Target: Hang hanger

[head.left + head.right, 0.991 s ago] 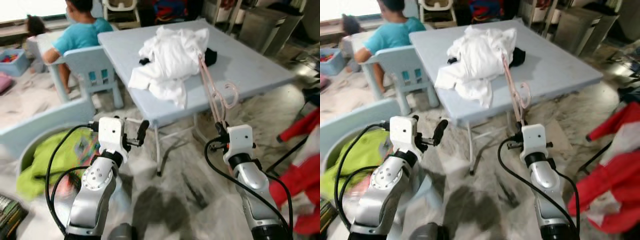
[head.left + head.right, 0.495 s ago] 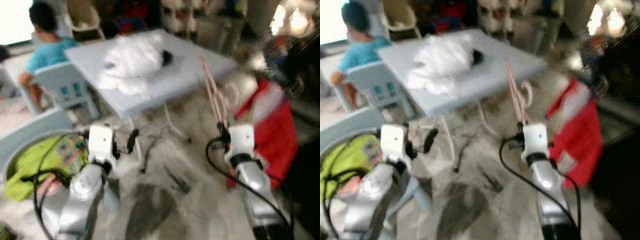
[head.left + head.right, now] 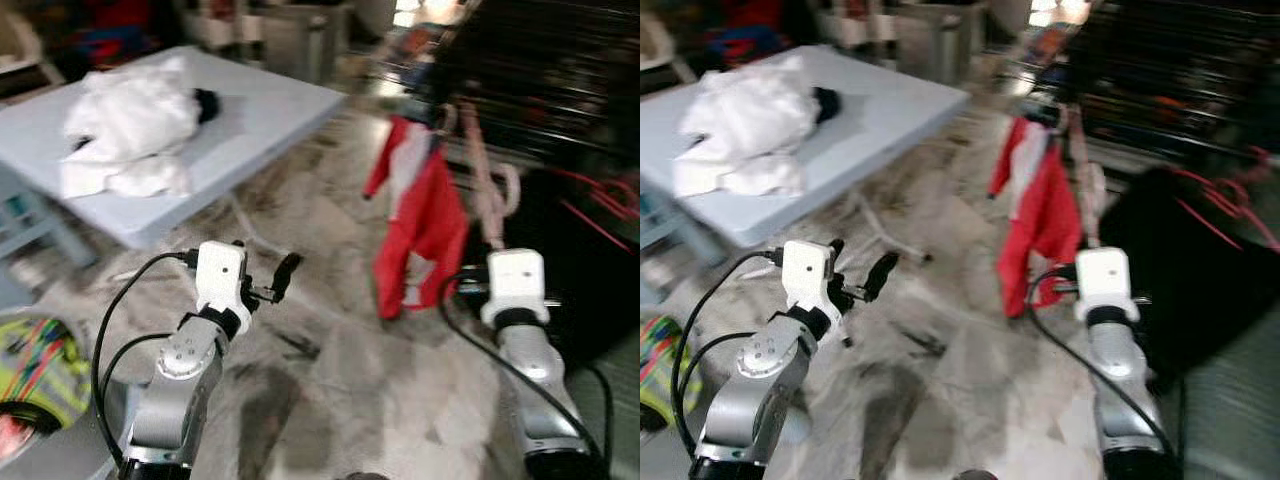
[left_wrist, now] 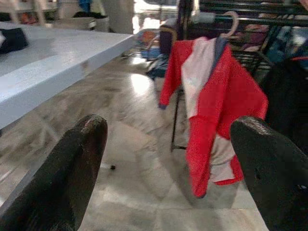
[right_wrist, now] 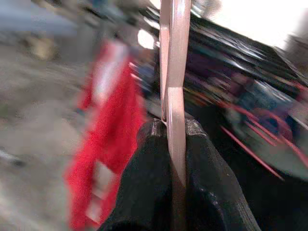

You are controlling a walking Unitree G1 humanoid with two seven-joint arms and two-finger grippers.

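R end effector (image 3: 487,240) grips pink hanger (image 3: 483,175) nr red jacket (image 3: 420,225).

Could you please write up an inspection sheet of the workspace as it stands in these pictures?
Surface: marbled grey floor; light blue table at the robot's left.
Job's things: pink hanger held upright, its hook beside the dark rack.
Clutter: white laundry pile with a black item on the table; green fabric low on the left.
Grippers: right gripper shut on the hanger; left gripper open, holding nothing.
Cables: black cables looped along both arms.
Surroundings: red and white garment on a hanger on the rack; head views blurred.
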